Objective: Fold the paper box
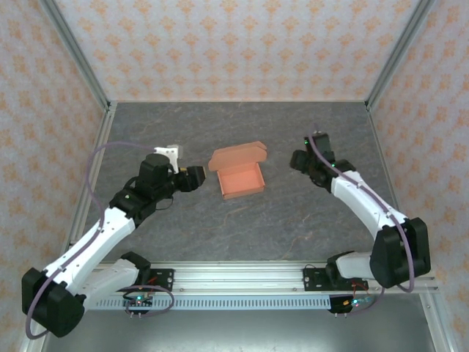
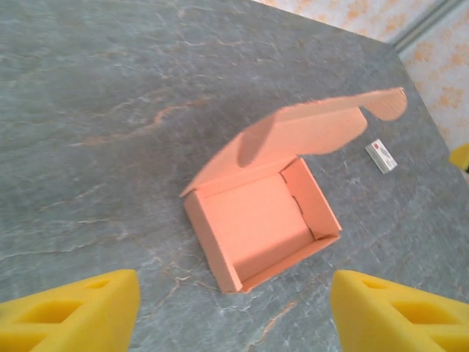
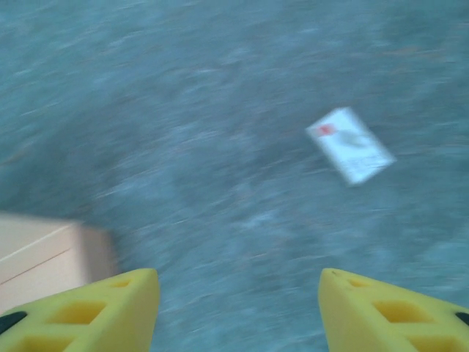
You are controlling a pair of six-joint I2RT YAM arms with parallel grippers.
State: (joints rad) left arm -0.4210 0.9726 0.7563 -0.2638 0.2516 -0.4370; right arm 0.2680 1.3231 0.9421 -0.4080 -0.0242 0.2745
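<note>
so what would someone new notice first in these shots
The salmon-orange paper box stands out at the middle of the grey table, its tray formed and its lid flap raised open. The left end effector and the right end effector flank it, both open and empty. A small white card lies on the table near the lid's tip.

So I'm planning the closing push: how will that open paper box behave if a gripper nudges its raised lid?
The paper box looks thin-walled and empty, so probably light; it would likely slide on the table rather than resist. Its lid stands half open on one crease, so it should hinge easily, perhaps springing back.
</note>
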